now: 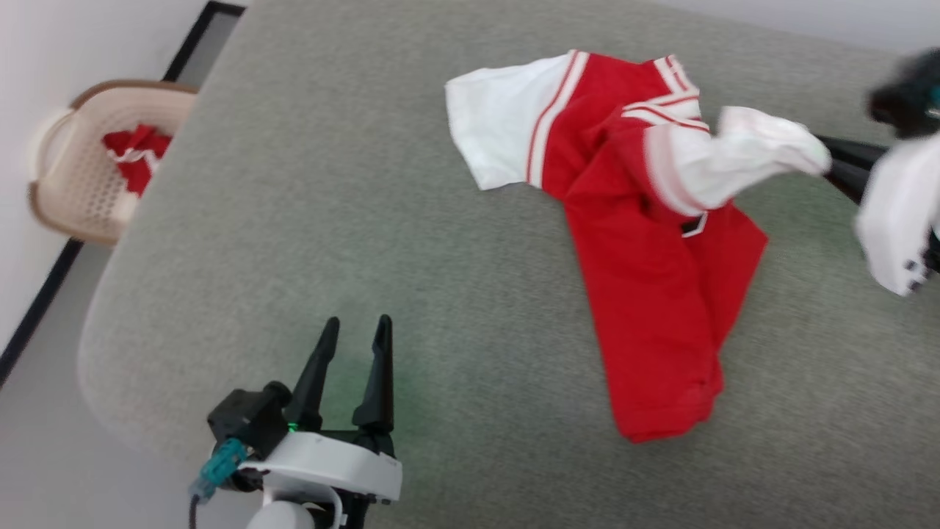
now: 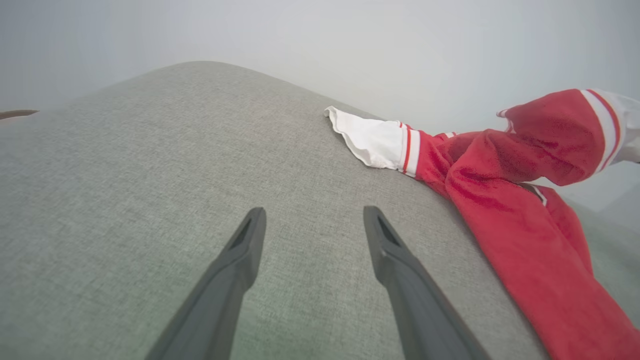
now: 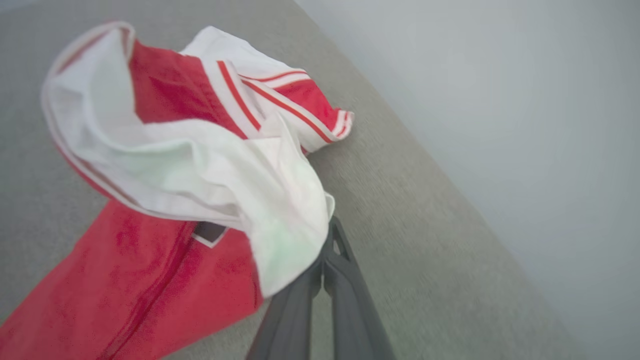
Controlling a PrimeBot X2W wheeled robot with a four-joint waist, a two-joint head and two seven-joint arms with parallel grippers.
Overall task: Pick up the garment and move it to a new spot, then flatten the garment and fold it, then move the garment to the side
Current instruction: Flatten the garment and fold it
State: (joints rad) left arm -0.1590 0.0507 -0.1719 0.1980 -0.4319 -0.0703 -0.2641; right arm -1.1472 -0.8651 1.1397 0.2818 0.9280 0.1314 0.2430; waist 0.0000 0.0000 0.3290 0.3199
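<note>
A red jersey shirt (image 1: 646, 294) with white sleeves and red-and-white striped trim lies crumpled on the far right part of a grey-green, fabric-covered counter (image 1: 330, 220) with a rounded corner. One white sleeve is spread flat on the fabric towards the left, and the red body runs in a loose, folded band towards the near edge. The other white sleeve is lifted clear of the surface. The right claw (image 1: 833, 163) reaches in from the right edge of the head view and has its two dark fingers pressed together on that sleeve's cloth. In the right wrist view the white fabric (image 3: 280, 210) drapes over the tips of the right claw (image 3: 327, 250), and a small patch of black, white-edged lettering peeks out beneath it. The left claw (image 1: 358, 327) hovers over bare counter at the near left with its fingers spread apart and nothing between them, well apart from the shirt (image 2: 525, 240). Beside the counter's far left edge, a beige perforated plastic laundry basket (image 1: 81, 184) holds a red cloth (image 1: 136, 158).
</note>
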